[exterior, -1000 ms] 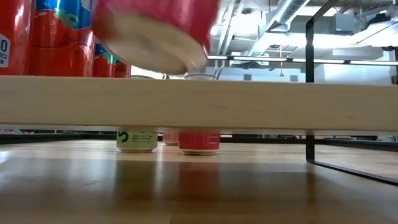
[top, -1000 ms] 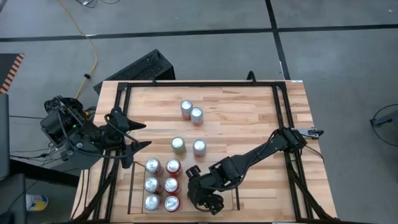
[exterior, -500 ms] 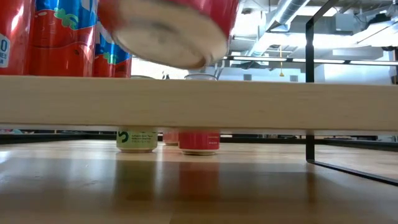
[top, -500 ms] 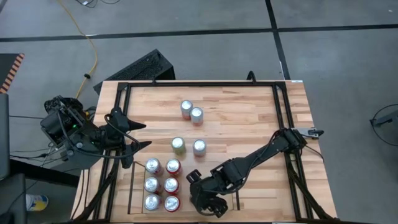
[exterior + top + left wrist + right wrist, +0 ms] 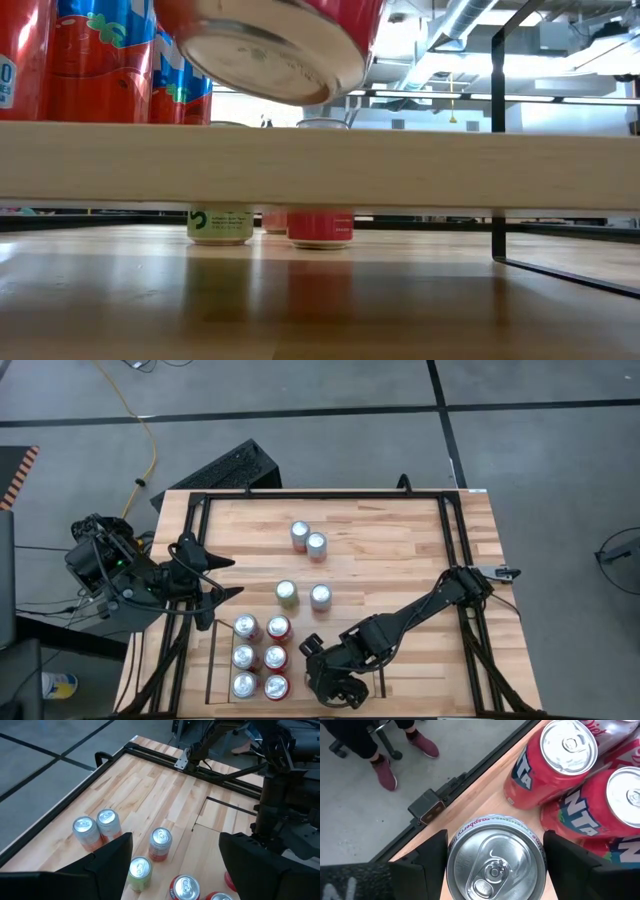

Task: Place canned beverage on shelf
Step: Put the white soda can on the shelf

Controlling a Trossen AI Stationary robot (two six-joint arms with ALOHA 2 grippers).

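My right gripper (image 5: 335, 682) is shut on a silver-topped can (image 5: 495, 862) over the right part of the shelf (image 5: 211, 660), whose plank edge (image 5: 400, 165) crosses the low view. The low view shows the can's underside (image 5: 270, 45) tilted above that plank. Several red cans (image 5: 262, 657) stand upright on the shelf floor in two rows to the held can's left. My left gripper (image 5: 222, 576) waits open above the table's left edge, touching nothing. My right gripper pinches the can's wall just below its top rim (image 5: 451, 851) between its two fingers, one on each side. The fingers slant down from the table's right and far side. The can is lifted clear of the shelf plank and tilted.
Two pairs of loose cans stand on the open table: two near the far middle (image 5: 308, 540), then a green one (image 5: 287, 593) and a red one (image 5: 321, 596) just beyond the shelf. A black frame (image 5: 455, 550) rims the table. A person's shoes (image 5: 385, 770) show on the floor beyond.
My right gripper has shifted slightly toward the table's near edge and rolled a little about its pointing line. The held can has moved with it, staying tilted and clear of the shelf plank.
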